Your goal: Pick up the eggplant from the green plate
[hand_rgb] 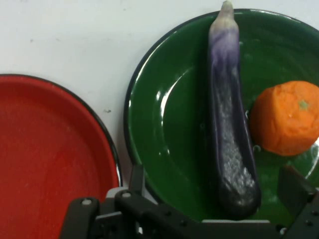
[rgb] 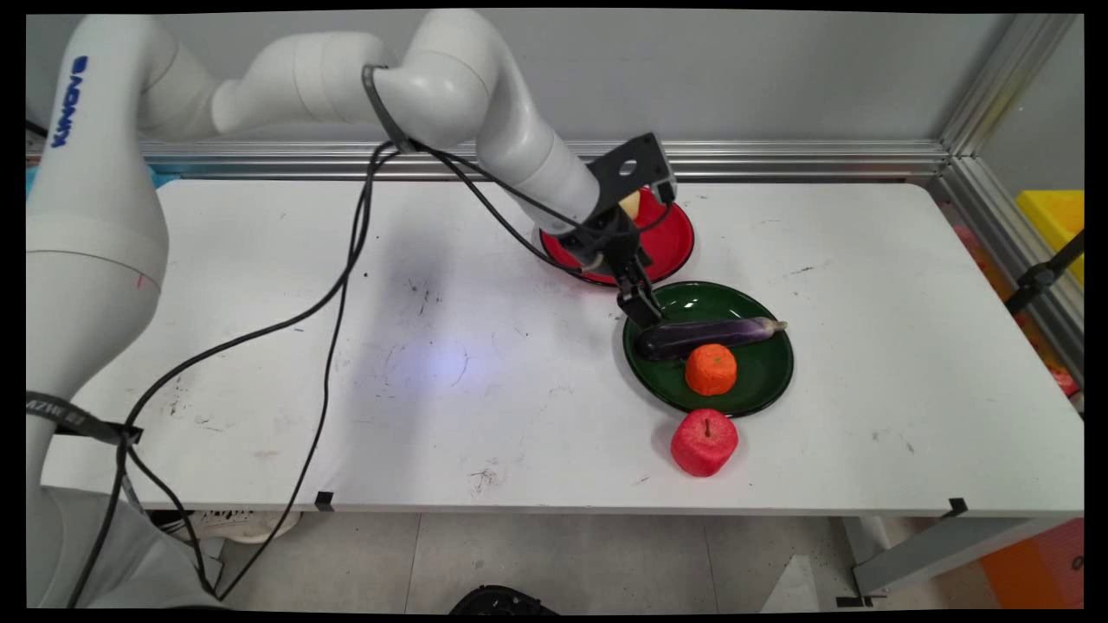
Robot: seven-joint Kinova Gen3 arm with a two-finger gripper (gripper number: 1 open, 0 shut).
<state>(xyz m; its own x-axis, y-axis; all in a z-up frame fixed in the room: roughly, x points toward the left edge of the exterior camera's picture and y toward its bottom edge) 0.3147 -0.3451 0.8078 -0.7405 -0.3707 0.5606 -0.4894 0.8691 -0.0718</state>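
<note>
Apple (rgb: 705,442): red, on the counter (rgb: 346,389), well beyond the jaws and past the green plate's (rgb: 762,389) far rim.

Jaws: released, spread wide, low over the green plate; we find the eggplant's (hand_rgb: 229,124) thick dark end between them, contact not discernible.

Eggplant: purple, lying flat on the green plate. Its long axis runs straight away from the jaws, pale narrow tip pointing outward. Glossy and rounded, so we judge a grip would hold best square across the thick end.

Orange (hand_rgb: 286,118): just beside the eggplant, toward one jaw.

Red plate (hand_rgb: 45,159): beside the other jaw, just apart from the green plate.
</note>
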